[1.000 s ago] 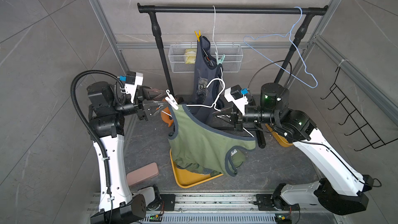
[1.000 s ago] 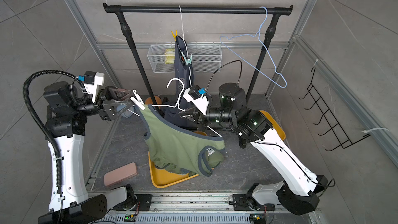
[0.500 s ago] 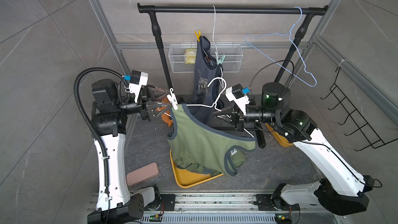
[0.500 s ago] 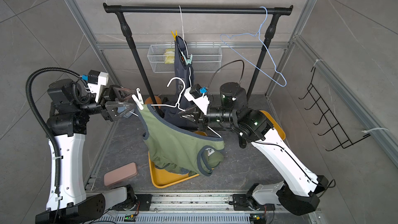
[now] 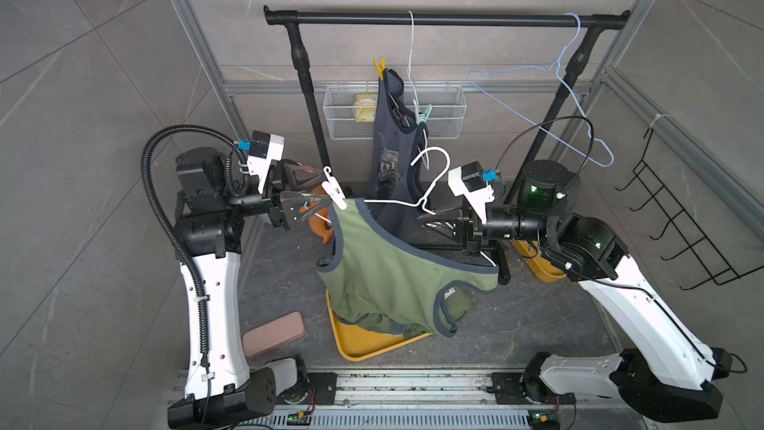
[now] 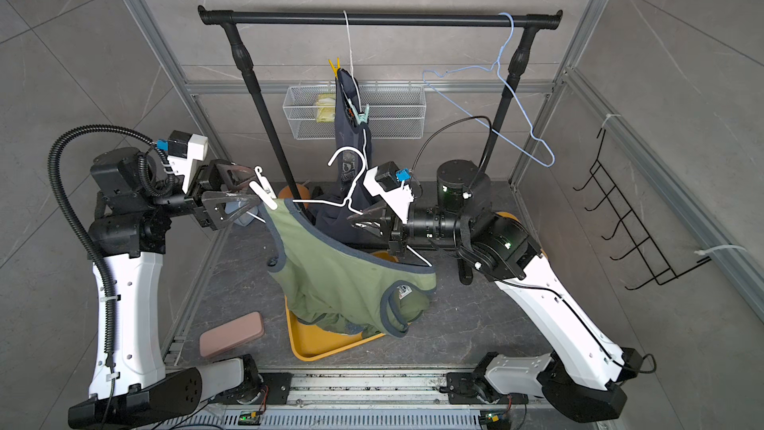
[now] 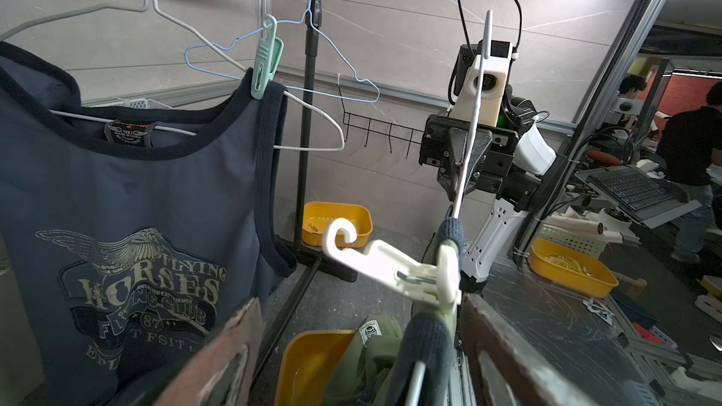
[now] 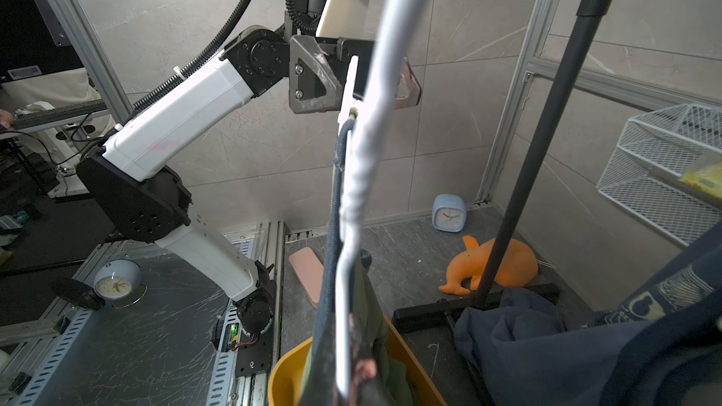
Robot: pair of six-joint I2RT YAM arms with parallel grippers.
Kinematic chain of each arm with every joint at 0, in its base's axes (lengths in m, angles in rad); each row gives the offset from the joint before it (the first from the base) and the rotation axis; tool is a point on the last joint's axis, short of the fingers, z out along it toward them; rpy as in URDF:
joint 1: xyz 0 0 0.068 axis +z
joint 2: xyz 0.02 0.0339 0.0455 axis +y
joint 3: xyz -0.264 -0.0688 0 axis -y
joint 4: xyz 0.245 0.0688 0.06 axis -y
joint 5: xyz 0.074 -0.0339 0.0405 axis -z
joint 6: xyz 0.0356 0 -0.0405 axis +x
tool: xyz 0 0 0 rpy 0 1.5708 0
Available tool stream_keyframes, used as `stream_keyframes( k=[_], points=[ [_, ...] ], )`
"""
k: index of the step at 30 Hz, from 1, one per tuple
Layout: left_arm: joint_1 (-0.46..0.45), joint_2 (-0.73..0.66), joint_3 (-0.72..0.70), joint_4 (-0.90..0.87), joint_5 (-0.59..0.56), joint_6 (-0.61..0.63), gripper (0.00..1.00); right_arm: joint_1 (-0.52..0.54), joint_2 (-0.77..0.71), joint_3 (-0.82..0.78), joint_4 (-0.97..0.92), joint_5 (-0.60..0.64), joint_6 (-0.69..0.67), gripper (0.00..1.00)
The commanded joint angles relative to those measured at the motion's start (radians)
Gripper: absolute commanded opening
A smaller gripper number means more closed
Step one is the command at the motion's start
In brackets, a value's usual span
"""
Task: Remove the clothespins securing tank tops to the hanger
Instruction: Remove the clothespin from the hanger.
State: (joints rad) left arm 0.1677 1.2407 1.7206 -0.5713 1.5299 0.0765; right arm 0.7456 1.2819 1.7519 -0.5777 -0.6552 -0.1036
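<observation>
An olive tank top [image 5: 384, 279] [image 6: 330, 279] hangs from a white hanger [image 5: 430, 184] [image 6: 351, 184]. A white clothespin [image 5: 334, 194] [image 6: 264, 192] [image 7: 394, 267] pins its strap at the hanger's left end. My left gripper [image 5: 322, 186] [image 6: 254, 184] [image 7: 357, 302] is open, with the strap and wire running between its fingers and the pin just past the tips. My right gripper [image 5: 421, 219] [image 6: 351, 219] [image 8: 351, 365] is shut on the hanger's wire. A slate blue tank top [image 5: 388, 126] [image 7: 136, 189] hangs on the rail, held by a yellow clothespin [image 5: 379, 66] and a mint one [image 5: 422, 114] [image 7: 267, 64].
A black rail [image 5: 446, 18] carries a bare light-blue hanger [image 5: 558, 88]. Behind it hangs a wire basket [image 5: 438, 117]. A yellow tray [image 5: 359, 349] sits under the olive top, and a pink case [image 5: 273, 332] lies beside it. An orange plush [image 8: 496, 263] and a small clock [image 8: 448, 212] sit on the floor.
My left arm has edged to the right, bringing its open fingers up to the white clothespin. The right arm and the hanger have shifted slightly to the right.
</observation>
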Motion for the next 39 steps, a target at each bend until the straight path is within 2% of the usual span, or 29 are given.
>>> stream_keyframes(
  k=[1, 12, 29, 33, 36, 39],
  points=[
    [-0.009, -0.009, 0.034, -0.010, 0.211, 0.011, 0.82, -0.003, 0.013, 0.019, 0.047, -0.014, 0.017, 0.00],
    [-0.047, 0.002, 0.042, -0.015, 0.210, 0.009, 0.80, -0.002, 0.046, 0.043, 0.052, -0.034, 0.024, 0.00],
    [-0.057, -0.008, 0.036, -0.018, 0.211, 0.003, 0.64, -0.003, 0.076, 0.066, 0.059, -0.015, 0.023, 0.00],
    [-0.060, -0.012, 0.030, -0.018, 0.211, 0.005, 0.56, -0.002, 0.077, 0.069, 0.059, -0.020, 0.026, 0.00],
    [-0.061, -0.013, 0.030, -0.018, 0.210, 0.005, 0.32, -0.003, 0.080, 0.069, 0.056, -0.020, 0.024, 0.00],
    [-0.061, -0.013, 0.031, -0.019, 0.210, 0.003, 0.20, -0.003, 0.080, 0.067, 0.055, -0.018, 0.027, 0.00]
  ],
)
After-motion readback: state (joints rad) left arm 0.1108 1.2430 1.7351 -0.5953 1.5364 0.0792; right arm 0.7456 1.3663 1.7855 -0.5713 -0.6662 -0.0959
